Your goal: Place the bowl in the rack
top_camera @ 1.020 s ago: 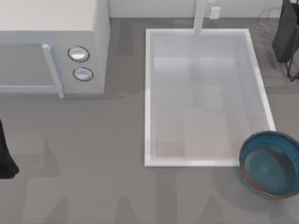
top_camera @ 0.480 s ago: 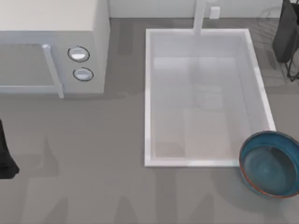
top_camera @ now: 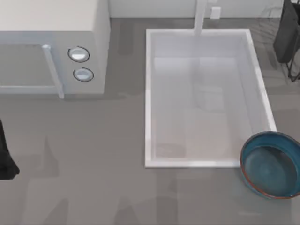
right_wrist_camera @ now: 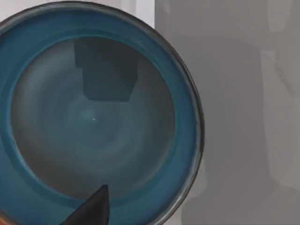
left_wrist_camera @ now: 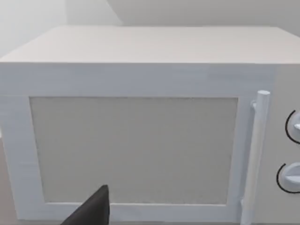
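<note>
Bowl [top_camera: 271, 164], deep blue, is sitting on the grey table [top_camera: 93, 178] at the top view's lower right, just beside the white sink's [top_camera: 148, 117] near corner. Wire rack [top_camera: 274, 18] is lying at the upper right, behind the bowl. Left arm [top_camera: 5, 154] is parking at the left edge, facing the microwave [left_wrist_camera: 140, 126]. Whether either pincer is open cannot be told.

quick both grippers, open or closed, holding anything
Left gripper: facing the white microwave; open or closed cannot be told.
Right gripper: above the round deep-blue glazed bowl; open or closed cannot be told.
</note>
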